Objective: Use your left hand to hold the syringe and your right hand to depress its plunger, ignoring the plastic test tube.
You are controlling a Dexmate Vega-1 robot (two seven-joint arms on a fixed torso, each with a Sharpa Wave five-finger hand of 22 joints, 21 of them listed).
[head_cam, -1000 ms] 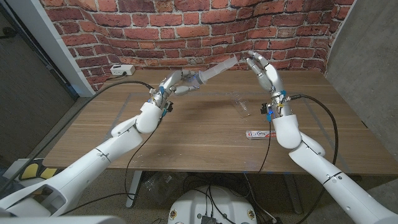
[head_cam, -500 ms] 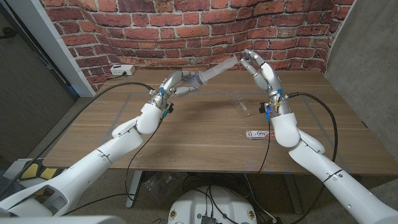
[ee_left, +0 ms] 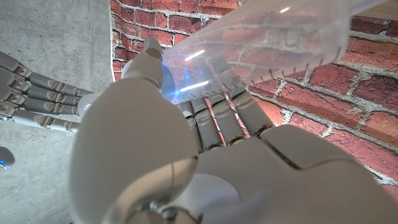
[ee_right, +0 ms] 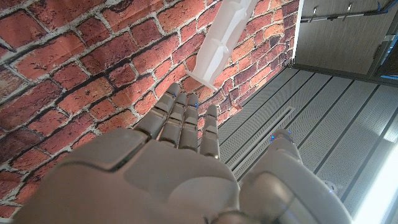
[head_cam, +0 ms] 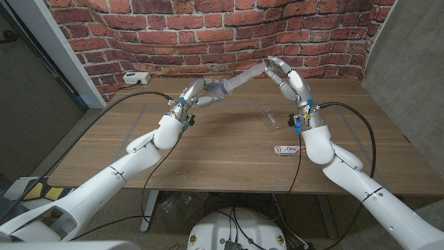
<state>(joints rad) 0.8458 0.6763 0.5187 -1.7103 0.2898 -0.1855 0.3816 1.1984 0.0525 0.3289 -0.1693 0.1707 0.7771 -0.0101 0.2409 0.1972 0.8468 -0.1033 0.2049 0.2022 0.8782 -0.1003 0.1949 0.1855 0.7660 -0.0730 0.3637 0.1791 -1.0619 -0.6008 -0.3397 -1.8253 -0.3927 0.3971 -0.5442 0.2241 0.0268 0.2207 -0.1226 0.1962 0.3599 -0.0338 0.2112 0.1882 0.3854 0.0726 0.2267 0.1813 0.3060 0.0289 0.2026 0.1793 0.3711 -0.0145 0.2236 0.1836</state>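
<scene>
My left hand (head_cam: 200, 92) grips the clear syringe (head_cam: 234, 81) by its barrel, above the table's far middle. The barrel (ee_left: 267, 43) passes over my left hand (ee_left: 186, 143) in the left wrist view. The white plunger (head_cam: 257, 71) sticks out up and to the right, toward my right hand (head_cam: 289, 81). That hand is raised with straight, spread fingers, and its fingertips (head_cam: 271, 68) reach the plunger's end. In the right wrist view the plunger's end flange (ee_right: 202, 78) hangs just past my right hand's fingertips (ee_right: 186, 99); I cannot tell whether they touch. My right hand (ee_right: 174, 174) holds nothing.
The clear plastic test tube (head_cam: 270, 117) lies on the wooden table (head_cam: 208, 153) under my right hand. A small white labelled packet (head_cam: 289, 149) lies near my right forearm. A white socket box (head_cam: 136, 78) sits at the back left, against the brick wall.
My right hand has moved left, bringing its fingertips to the plunger's end. My left hand has kept the syringe almost still.
</scene>
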